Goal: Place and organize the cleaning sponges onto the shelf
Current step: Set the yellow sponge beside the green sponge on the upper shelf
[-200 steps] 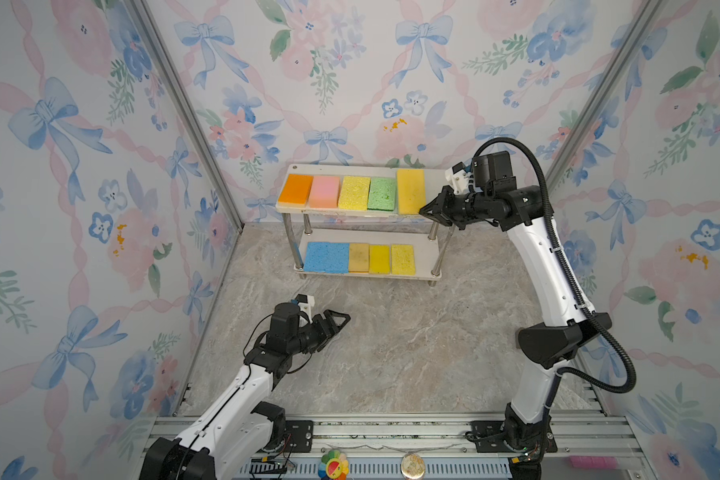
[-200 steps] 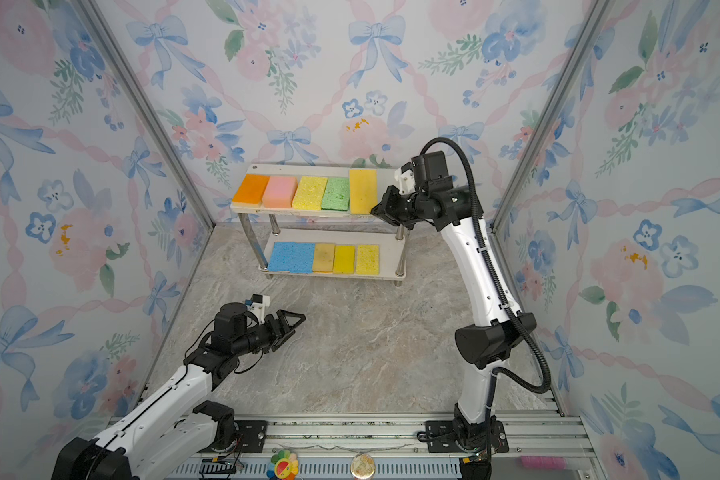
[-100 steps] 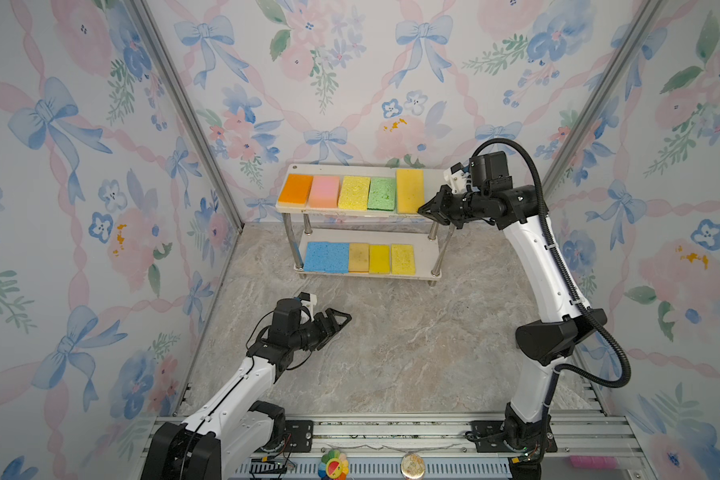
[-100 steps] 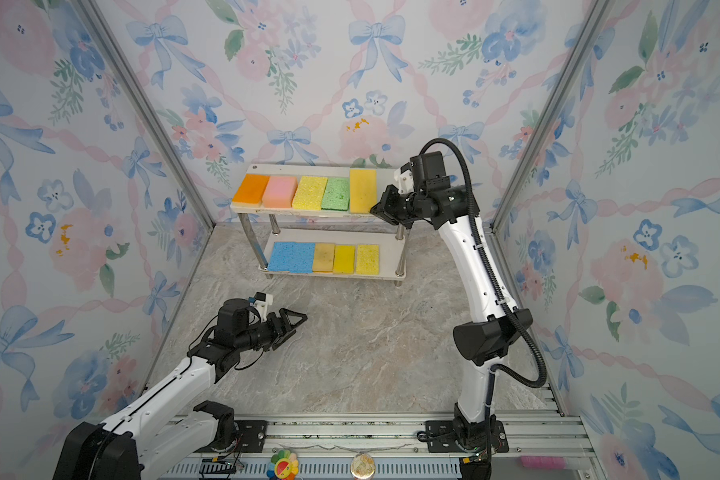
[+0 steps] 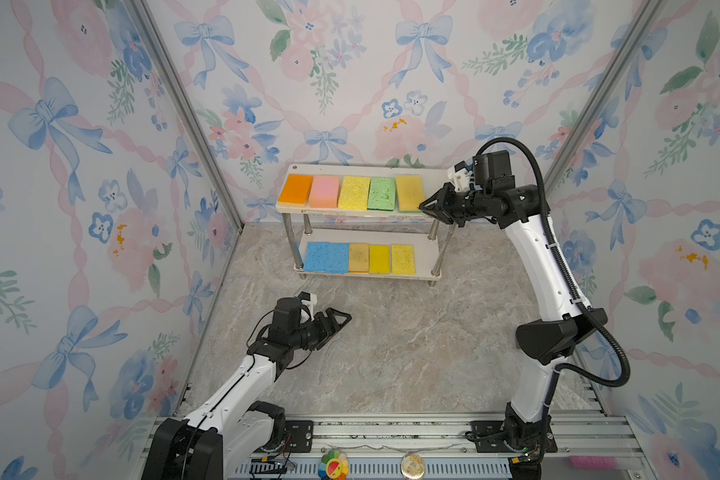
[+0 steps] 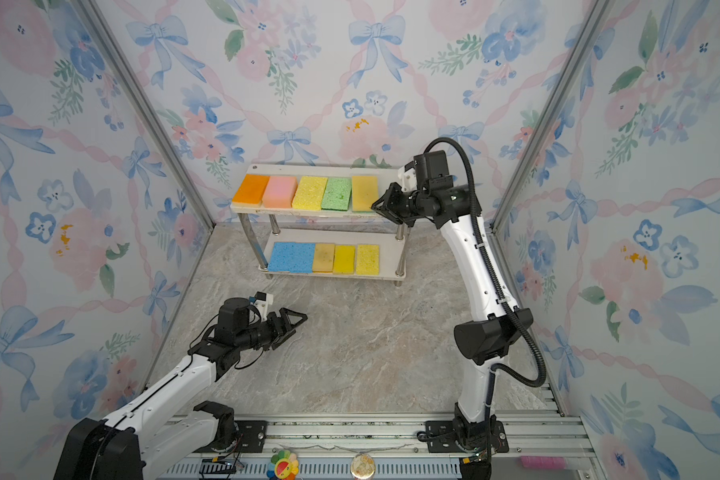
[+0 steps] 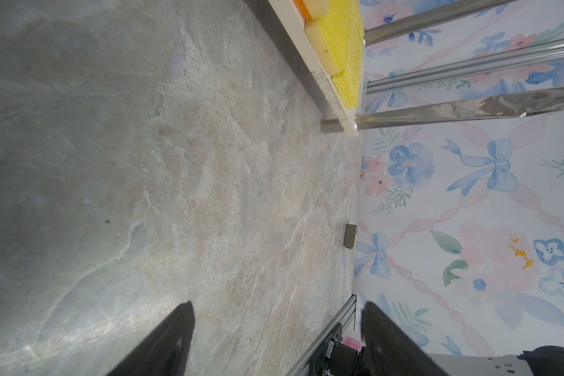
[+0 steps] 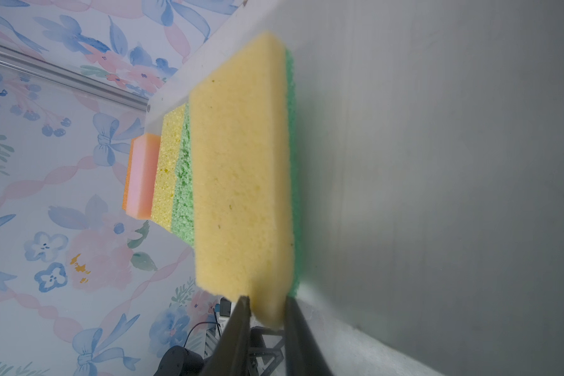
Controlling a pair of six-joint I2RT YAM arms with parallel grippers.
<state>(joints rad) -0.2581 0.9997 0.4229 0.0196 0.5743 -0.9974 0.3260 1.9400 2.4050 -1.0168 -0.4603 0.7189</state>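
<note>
Five sponges point(image 5: 353, 193) sit side by side on the top board of the shelf point(image 5: 350, 169). The one that matters is the tan sponge point(image 5: 409, 192) at the right end. Its long axis runs front to back across the board, parallel with the green sponge point(image 5: 382, 193) just beside it.

The right end effector point(image 5: 422, 206) reaches in from the right, square across that axis, and meets the tan sponge at its front right corner. So the sponge lies leftward of it, toward the row. In the right wrist view the two fingers point(image 8: 236, 328) flank the sponge's near end with barely any gap. Whether they pinch it or only bracket it I cannot tell.

The other sponges lie flat on the lower board point(image 5: 427, 257), and I see none on the counter point(image 5: 412, 345). The left end effector point(image 5: 341, 318) hangs low over the counter, well apart from the shelf, spread wide with nothing in it. The right arm is plainly the nearer one.

My guess is that the coming move is a let-go and a pull straight out to the right. Drifting leftward would shove the tan sponge into the green one, and swinging front to back would twist it out of line.
</note>
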